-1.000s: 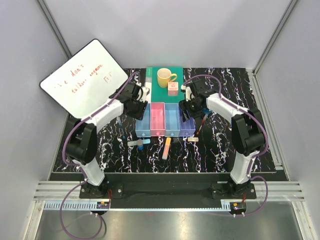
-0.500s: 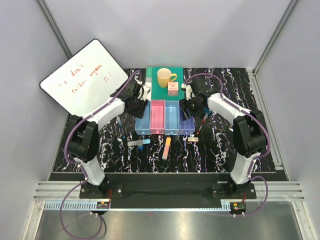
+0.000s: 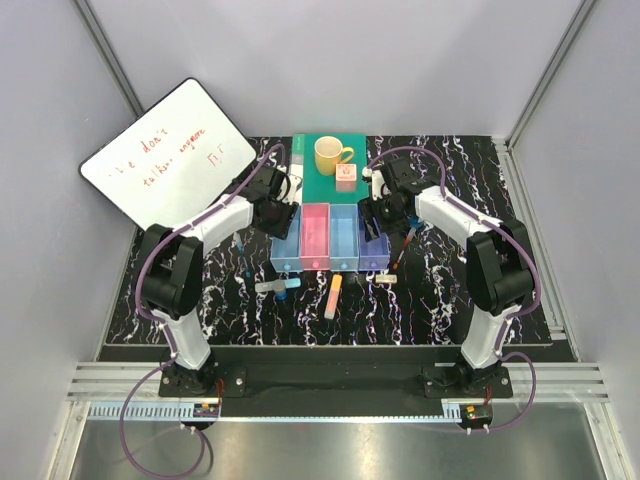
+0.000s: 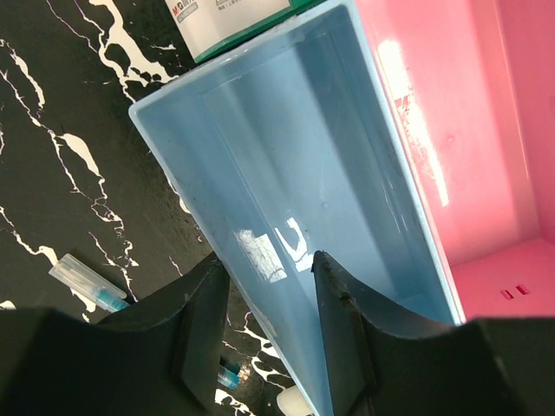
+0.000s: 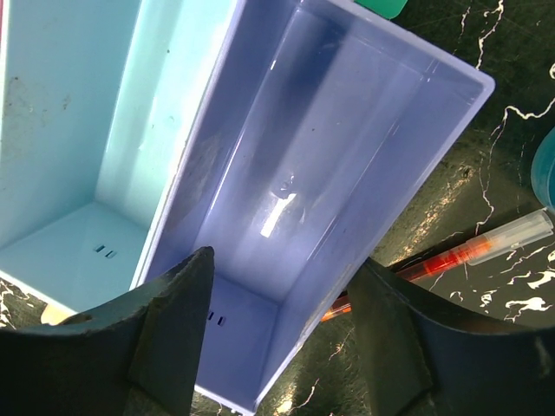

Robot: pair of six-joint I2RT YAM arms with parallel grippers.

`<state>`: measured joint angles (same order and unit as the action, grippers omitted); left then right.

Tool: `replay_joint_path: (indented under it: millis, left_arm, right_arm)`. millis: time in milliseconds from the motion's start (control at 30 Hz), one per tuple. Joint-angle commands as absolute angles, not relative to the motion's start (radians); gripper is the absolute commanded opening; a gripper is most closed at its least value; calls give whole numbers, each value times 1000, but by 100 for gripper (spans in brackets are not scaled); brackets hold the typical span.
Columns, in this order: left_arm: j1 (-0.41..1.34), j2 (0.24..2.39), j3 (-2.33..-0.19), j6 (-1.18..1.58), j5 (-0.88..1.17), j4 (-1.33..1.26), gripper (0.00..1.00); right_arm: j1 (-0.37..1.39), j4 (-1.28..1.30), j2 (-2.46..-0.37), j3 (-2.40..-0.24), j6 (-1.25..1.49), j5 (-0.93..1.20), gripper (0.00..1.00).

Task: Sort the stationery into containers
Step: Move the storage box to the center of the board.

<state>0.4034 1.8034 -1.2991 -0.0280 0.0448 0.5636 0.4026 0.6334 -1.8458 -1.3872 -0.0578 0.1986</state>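
The containers are four joined bins: light blue (image 3: 287, 245), pink (image 3: 315, 237), light blue (image 3: 345, 238) and purple (image 3: 373, 245). My left gripper (image 3: 277, 213) is open at the far left end of the row. Its jaws straddle the left wall of the light blue bin (image 4: 329, 173), beside the pink bin (image 4: 468, 130). My right gripper (image 3: 375, 222) is open over the purple bin (image 5: 329, 173), one finger inside and one outside above a red pen (image 5: 468, 251). An orange bar (image 3: 333, 297), grey marker (image 3: 272, 286) and white eraser (image 3: 386, 279) lie in front of the bins.
A yellow mug (image 3: 328, 155) and a pink cube (image 3: 346, 176) sit on a green book (image 3: 312, 185) right behind the bins. A whiteboard (image 3: 165, 165) leans at the far left. A blue round bottle (image 5: 545, 169) stands beside the purple bin.
The left arm has shifted slightly at the bin's far end and its jaws stand a touch wider. The right arm has hardly moved.
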Motion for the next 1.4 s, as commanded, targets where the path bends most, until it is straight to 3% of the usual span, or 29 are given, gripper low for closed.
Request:
replay_joint_path:
  millis: [0,333,1367]
  left_arm:
    - [411,1795,-1305,-23,75,483,48]
    - [370,1802,-1299,-23,31,485,52]
    - [325,1690,-1476,-86,85,558,52]
  right_arm:
    - [431,577,-1792,-1404,-66,218,72]
    - [431,574,-1795,-1401,-69,186,83]
    - [431,572,-1804,-1551,-129,118,89]
